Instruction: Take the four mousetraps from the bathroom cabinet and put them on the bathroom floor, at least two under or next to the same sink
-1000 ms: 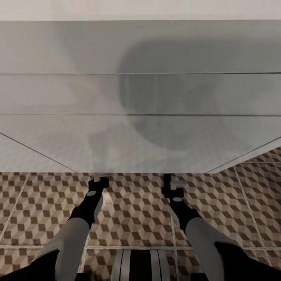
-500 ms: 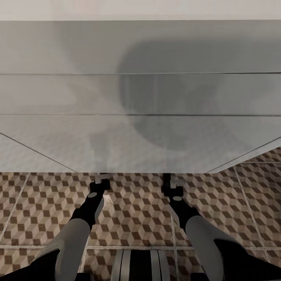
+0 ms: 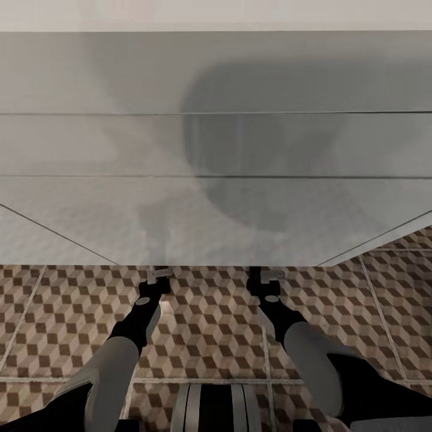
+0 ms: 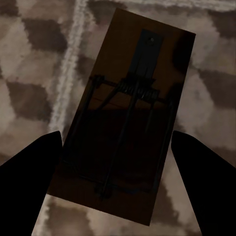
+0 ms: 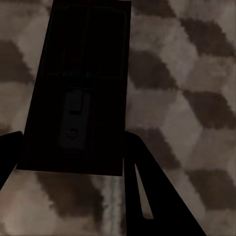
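Observation:
A mousetrap (image 4: 129,110) with dark wire parts lies between the two dark fingers of my left gripper (image 4: 117,142), just above the cube-patterned bathroom floor (image 4: 29,73). A second mousetrap (image 5: 86,59) sits between the fingers of my right gripper (image 5: 73,147). In the head view the left gripper (image 3: 159,273) and right gripper (image 3: 265,277) hang low over the floor (image 3: 210,324), right at the bottom edge of the white vanity body of the sink (image 3: 216,150). Both traps look dark in shadow. No other cabinet is in view.
The vanity front fills the space ahead, crossed by thin horizontal seams and a soft grey shadow (image 3: 258,138). Pale grout lines (image 3: 267,360) run across the tiles. Open floor stretches to either side of my arms.
Both grippers have barely moved at the foot of the vanity, each still carrying its trap. The camera has not shifted.

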Available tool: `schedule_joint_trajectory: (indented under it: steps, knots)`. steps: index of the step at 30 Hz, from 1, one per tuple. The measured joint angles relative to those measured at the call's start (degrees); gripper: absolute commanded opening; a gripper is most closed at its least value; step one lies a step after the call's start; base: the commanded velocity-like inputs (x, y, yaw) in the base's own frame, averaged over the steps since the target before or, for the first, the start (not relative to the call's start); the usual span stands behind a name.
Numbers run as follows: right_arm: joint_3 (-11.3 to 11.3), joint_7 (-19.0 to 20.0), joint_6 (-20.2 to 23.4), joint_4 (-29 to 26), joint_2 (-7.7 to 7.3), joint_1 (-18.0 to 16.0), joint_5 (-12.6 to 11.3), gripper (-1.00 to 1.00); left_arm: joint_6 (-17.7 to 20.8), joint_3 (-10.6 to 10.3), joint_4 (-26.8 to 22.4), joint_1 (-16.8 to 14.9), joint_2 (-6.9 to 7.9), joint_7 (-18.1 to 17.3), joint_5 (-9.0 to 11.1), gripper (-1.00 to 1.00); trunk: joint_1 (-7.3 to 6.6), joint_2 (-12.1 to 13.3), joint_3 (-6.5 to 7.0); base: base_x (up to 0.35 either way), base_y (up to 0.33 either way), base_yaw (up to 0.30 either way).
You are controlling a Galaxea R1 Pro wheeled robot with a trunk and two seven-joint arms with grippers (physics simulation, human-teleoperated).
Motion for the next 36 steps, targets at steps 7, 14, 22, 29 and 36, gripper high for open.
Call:
schedule_joint_trajectory:
  steps: [7, 14, 22, 29, 36]
  knots:
    - [0.0, 0.05, 0.02, 0.3, -0.03, -0.1, -0.21, -1.0, 0.1, 0.03, 0.25, 0.01, -0.03, 0.0, 0.19, -1.0, 0.0, 0.0, 0.0, 0.0, 0.0, 0.0]
    - [-0.01, 0.15, 0.43, 0.46, -0.09, -0.15, -0.33, -1.0, 0.1, 0.03, 0.52, 0.01, -0.1, 0.0, 0.16, -1.0, 0.0, 0.0, 0.0, 0.0, 0.0, 0.0]
    - [-0.31, 0.48, 0.71, 1.88, -0.05, -1.33, -0.36, -1.0, 0.13, -0.01, 1.24, 0.0, -0.1, -0.08, 0.18, -1.0, 0.0, 0.0, 0.0, 0.0, 0.0, 0.0]
    - [-0.35, 0.51, 0.79, 2.2, -0.03, -1.51, -0.39, -1.0, 0.06, -0.03, 1.63, -0.01, -0.1, -0.1, 0.06, -1.0, 0.0, 0.0, 0.0, 0.0, 0.0, 0.0]
    - [-0.36, 0.51, 2.08, 2.22, -0.03, -1.75, -0.4, -1.0, 0.02, 0.01, 1.84, -0.01, -0.11, -0.1, -0.05, -1.0, 0.0, 0.0, 0.0, 0.0, 0.0, 0.0]
